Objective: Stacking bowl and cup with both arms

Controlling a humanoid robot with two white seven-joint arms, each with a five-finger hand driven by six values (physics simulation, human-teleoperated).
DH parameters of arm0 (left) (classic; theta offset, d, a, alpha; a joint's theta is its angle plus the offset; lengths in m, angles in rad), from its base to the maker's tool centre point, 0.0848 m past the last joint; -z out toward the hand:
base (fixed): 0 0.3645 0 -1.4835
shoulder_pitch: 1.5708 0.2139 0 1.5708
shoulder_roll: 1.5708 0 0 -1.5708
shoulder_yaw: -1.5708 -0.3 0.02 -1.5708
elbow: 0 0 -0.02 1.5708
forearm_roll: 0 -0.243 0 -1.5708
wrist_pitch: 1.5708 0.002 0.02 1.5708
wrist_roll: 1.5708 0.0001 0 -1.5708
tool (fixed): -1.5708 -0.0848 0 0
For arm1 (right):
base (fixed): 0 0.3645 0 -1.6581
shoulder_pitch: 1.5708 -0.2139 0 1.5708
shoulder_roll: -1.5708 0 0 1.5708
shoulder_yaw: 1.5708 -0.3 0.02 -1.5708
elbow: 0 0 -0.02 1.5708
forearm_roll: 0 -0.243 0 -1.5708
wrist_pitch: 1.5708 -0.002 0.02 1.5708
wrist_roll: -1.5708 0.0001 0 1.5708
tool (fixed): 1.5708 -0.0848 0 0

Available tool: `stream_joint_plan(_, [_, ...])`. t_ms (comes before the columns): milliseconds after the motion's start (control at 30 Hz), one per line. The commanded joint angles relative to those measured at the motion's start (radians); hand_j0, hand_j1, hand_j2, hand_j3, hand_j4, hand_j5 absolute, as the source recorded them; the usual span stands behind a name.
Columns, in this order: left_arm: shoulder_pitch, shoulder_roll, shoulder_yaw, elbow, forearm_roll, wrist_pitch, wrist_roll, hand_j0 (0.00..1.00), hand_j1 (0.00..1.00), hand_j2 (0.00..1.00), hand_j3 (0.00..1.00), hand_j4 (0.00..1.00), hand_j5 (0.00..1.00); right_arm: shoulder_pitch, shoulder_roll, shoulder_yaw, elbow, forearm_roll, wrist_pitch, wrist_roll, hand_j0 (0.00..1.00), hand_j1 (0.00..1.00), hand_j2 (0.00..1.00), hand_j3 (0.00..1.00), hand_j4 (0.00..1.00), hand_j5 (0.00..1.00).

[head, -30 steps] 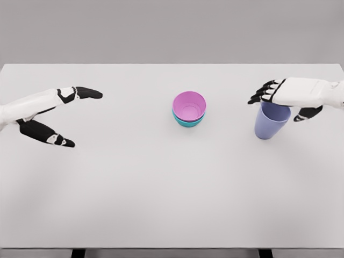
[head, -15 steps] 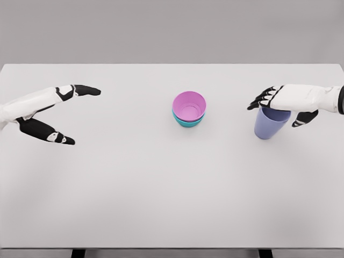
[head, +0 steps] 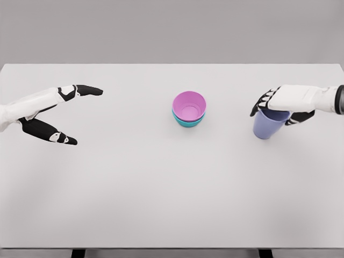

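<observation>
A pink bowl [head: 189,105] sits nested in a teal bowl [head: 188,122] at the middle of the white table [head: 172,188]. To the right stands a lavender cup [head: 266,128], upright. My right hand [head: 272,114] lies over its rim, with the fingers down the cup's left side and the thumb pressed against its right side. At the far left my left hand [head: 78,115] hovers above the table, fingers straight and thumb spread wide, with nothing in it. It is well away from the bowls.
The table's far edge runs along the top of the view, against a plain grey wall. Two dark table legs [head: 78,252] show under the near edge.
My right hand has sunk lower over the cup's rim, and its thumb has swung in from the right to the cup's side. The left hand has barely shifted.
</observation>
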Motion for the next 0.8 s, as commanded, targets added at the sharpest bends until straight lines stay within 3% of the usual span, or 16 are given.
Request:
stream_joint_plan(0, [0.0, 0.001, 0.0, 0.0, 0.009, 0.003, 0.0, 1.0, 1.0, 1.0, 1.0, 1.0, 1.0, -0.002, 0.005, -0.002, 0.004, -0.004, 0.002, 0.0, 0.69, 0.69, 0.69, 0.69, 0.69, 0.69])
stream_joint_plan(767, [0.0, -0.01, 0.0, 0.0, 0.007, 0.003, 0.0, 1.0, 1.0, 1.0, 1.0, 1.0, 1.0, -0.101, 0.137, -0.012, 0.01, -0.007, 0.002, 0.0, 0.64, 0.64, 0.64, 0.64, 0.64, 0.64])
